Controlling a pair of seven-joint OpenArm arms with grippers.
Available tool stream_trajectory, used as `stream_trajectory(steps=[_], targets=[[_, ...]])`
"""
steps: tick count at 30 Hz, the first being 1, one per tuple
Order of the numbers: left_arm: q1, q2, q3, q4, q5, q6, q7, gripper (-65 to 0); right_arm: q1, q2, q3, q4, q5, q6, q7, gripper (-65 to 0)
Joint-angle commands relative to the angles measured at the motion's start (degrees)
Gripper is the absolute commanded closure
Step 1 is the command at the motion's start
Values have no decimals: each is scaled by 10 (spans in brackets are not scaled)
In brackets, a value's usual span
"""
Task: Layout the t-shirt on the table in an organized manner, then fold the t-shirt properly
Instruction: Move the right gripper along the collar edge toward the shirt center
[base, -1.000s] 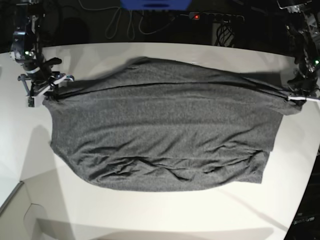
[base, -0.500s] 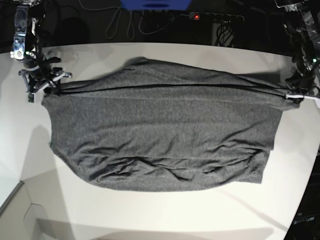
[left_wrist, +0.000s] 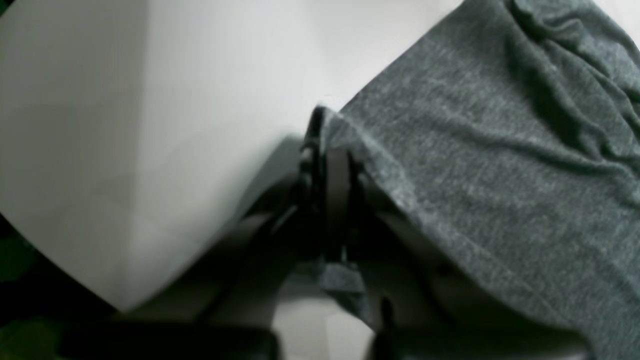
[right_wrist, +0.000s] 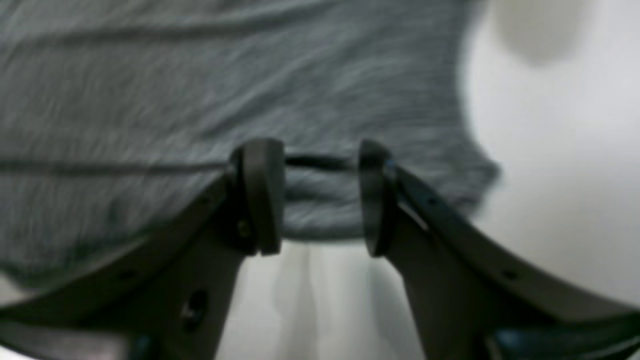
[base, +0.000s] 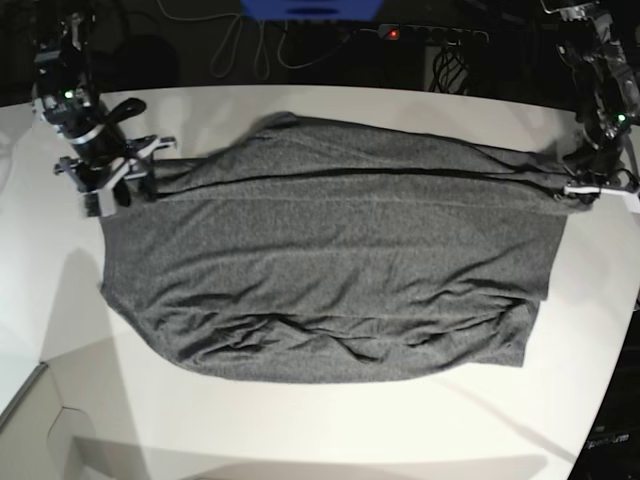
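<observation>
Right gripper (right_wrist: 315, 200) jaws apart, nothing held – lift clear w/o snagging the t-shirt (base: 330, 270). Left gripper (left_wrist: 330, 165) clamped on shirt corner – hold tension, lay it flat on the table (base: 300, 430).

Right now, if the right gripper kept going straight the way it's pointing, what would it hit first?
The t-shirt. The right gripper has its jaws open, with the shirt's edge lying between and just ahead of them; depth is blurry, so contact may already be close.

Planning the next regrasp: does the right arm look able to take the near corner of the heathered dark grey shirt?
Probably yes: the right claw stands open with the shirt edge right between its fingers, nothing blocking.
</observation>
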Motion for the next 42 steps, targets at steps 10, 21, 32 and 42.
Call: stream_trajectory(steps=[10,21,32,42], targets=[[-4,-9,-4,9,0,0,-12,-2,4,-69,-53,8,-82,-2,12,-282],[-4,-9,-4,9,0,0,-12,-2,51,-58,-135,-33,-138,-2,10,-284],[-5,-9,-4,9,0,0,-12,-2,74,-43,-143,-60,-138,-2,12,-285],[-5,-9,-4,9,0,0,-13,-2,90,-43,-143,-85,-138,-2,15,-282]])
